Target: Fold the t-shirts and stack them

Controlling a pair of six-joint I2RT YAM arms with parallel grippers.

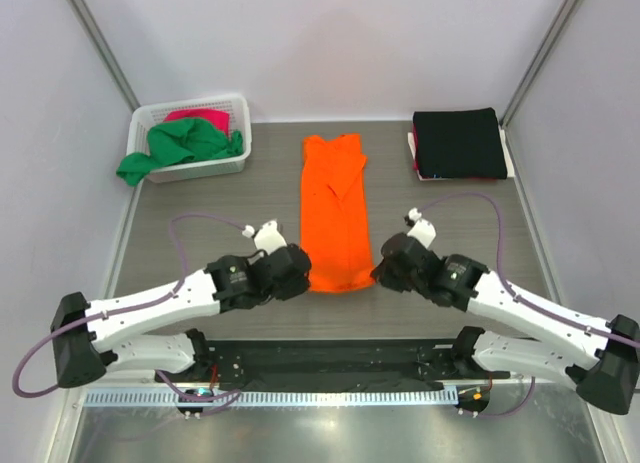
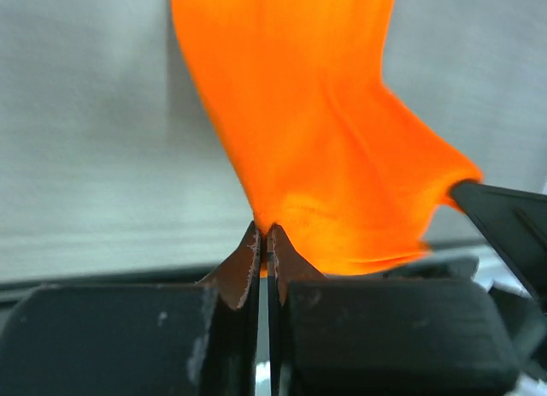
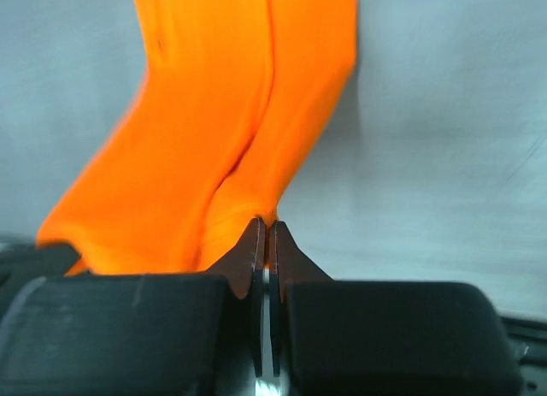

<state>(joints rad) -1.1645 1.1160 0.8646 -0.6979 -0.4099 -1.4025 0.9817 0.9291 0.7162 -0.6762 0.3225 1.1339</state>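
Centre of the top view: orange t-shirt (image 1: 333,208), hem end lifted off the grey surface (image 1: 230,198), narrowed to a long strip, collar end toward the top of the frame and hem toward the bottom. Side folds judged done, going by the straight long edges and the diagonal flap in the upper half.

Gripped at both lower corners: lower left by the left pincer (image 1: 303,270), lower right by the right pincer (image 1: 378,272). In each wrist view, fingers pressed tight together with orange cloth caught right at the tips and running away toward the top of the frame. No gap visible between either pair, so both clamped on the hem.

Upper right of the top view: black t-shirt (image 1: 458,143), folded to a neat rectangle and serving as the stack. A thin pale and pink edge under its left side, too small to identify.

Upper left: white lattice basket (image 1: 190,105) holding a crumpled green t-shirt (image 1: 185,143), partly spilled over the lower left rim, and a pink t-shirt (image 1: 203,116) behind it, mostly hidden.

Progress, as a judgement: roughly a quarter to a third through. Done: black shirt folded and placed, orange shirt brought to a strip. Left: crosswise folding of the orange shirt from hem toward collar, carrying it onto the black one at upper right, then the whole routine for green and pink.
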